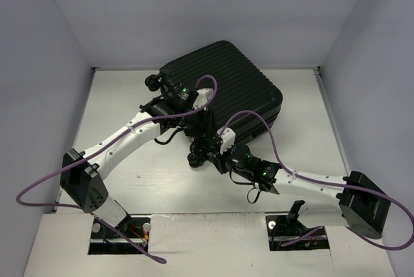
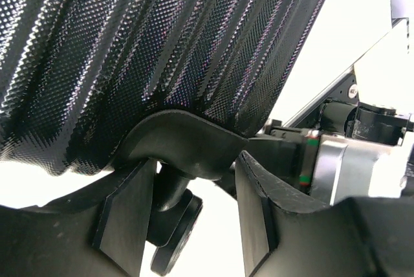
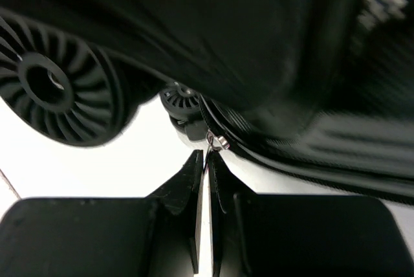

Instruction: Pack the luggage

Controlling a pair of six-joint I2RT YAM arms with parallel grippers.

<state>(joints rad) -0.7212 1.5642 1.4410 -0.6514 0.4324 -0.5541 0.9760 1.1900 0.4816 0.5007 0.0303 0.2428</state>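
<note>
Working the zip line at the wheel end of the luggage (image 1: 240, 89), both arms crowded on its near-left corner. The luggage lies flat on the table (image 1: 129, 173), ribbed shell up, toward the back, and looks closed from above; no lining or contents visible. No loose items to pack in sight.

Left gripper (image 2: 194, 162): jaws about halfway apart, straddling the smooth wheel housing (image 2: 187, 138) under the ribbed shell, with one caster wheel (image 2: 173, 241) hanging just below it. Caster stem sits against one finger (image 2: 123, 219) with a white gap on the other side. Can't tell if the pads actually bite the housing. Reads as bracing the corner.

Right gripper (image 3: 206, 160): jaws pressed together with a hairline gap, tips right under the small metal zipper pull (image 3: 218, 141) on the luggage edge, beside a big spoked wheel (image 3: 58, 89). May be pinching the pull's tab; too small to confirm.

Step, my guess: running the zipper round the wheel corner. Opening or closing pass, can't say.

Next move calls for a drag along the zipper track that follows the corner curve and keeps the pull from slipping out of the tips, while the left side holds the luggage from sliding. Risk: the pull pops free, or the case pivots on the table.
</note>
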